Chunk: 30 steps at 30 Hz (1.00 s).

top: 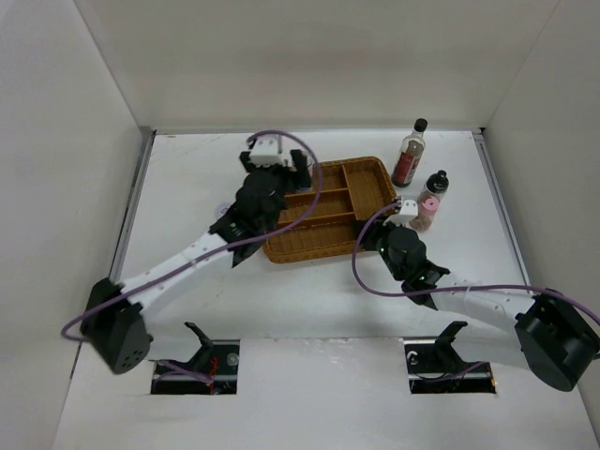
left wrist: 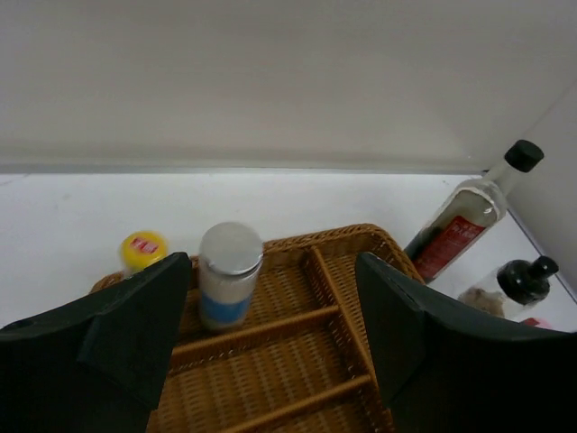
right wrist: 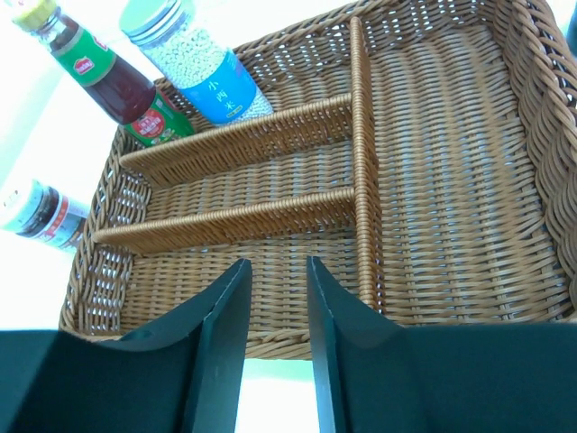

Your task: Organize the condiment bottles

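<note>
The tray (right wrist: 433, 180) is brown woven wicker, and the desk (top: 319, 300) is white. The sauce bottle (right wrist: 99, 77) is dark red with a green label and a yellow cap. The jar (right wrist: 203, 77) shows white grains and a blue label. The tall bottle (top: 409, 153) has a black cap and a red label. The pink-lidded shaker (top: 427, 212) holds pinkish grains; the other shaker (top: 437, 184) has a black cap. My cable (top: 277, 132) is purple.

A brown wicker divided tray (top: 361, 187) sits mid-table. Its rearmost narrow slot holds a blue-label jar (right wrist: 212, 77) and, seemingly, a yellow-capped red sauce bottle (right wrist: 108, 81) beside it. 3 stand right of the tray: a tall dark black-capped bottle (top: 409, 155) rearmost, then a black-capped shaker (top: 436, 184), with a pink-lidded shaker (top: 427, 214) nearest.
</note>
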Motion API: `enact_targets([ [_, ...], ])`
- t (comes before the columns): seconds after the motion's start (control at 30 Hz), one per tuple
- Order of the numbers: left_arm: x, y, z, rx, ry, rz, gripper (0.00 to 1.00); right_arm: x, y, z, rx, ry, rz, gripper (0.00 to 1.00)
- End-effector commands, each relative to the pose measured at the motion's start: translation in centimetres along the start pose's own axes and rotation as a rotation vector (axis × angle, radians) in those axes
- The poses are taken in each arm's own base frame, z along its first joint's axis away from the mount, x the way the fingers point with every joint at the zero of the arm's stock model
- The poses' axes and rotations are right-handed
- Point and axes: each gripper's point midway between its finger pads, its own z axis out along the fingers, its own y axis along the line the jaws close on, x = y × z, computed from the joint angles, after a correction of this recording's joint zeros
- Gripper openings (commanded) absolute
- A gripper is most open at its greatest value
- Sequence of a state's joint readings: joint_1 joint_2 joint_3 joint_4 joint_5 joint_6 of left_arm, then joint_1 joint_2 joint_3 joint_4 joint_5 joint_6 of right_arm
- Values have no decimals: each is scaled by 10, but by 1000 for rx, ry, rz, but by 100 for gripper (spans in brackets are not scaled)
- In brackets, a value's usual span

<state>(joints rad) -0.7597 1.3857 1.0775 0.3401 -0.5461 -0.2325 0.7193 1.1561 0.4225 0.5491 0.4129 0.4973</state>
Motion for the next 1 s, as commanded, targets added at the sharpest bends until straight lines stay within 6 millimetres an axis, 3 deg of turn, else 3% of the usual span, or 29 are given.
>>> enact_targets([
  [0.0, 15, 65, -36, -173, 30, 22, 74, -12, -2, -1, 8, -48, 31, 36],
  [0.07, 34, 102, -59, -265, 84, 50, 77, -12, 0, -1, 3, -45, 33, 40],
  [0.17, 68, 158, -89, -397, 173, 48, 82, -13, 0, 0, 4, -52, 37, 59],
  [0.23, 86, 184, -102, -455, 220, 31, 84, -10, 0, 1, 3, -44, 37, 70],
  [0.3, 102, 200, -102, -472, 258, 15, 86, -10, 3, 1, -5, -43, 35, 77],
  [0.47, 133, 221, -82, -490, 343, -5, 87, -4, 5, 5, -13, -23, 27, 83],
  [0.57, 139, 229, -69, -508, 324, -15, 87, -7, 7, 4, -25, -31, 23, 85],
  [0.73, 145, 225, -48, -497, 327, -18, 86, -3, 10, 6, -33, -16, 21, 86],
  [0.97, 154, 234, -39, -525, 336, -9, 71, -3, 12, 4, -43, -14, 22, 86],
])
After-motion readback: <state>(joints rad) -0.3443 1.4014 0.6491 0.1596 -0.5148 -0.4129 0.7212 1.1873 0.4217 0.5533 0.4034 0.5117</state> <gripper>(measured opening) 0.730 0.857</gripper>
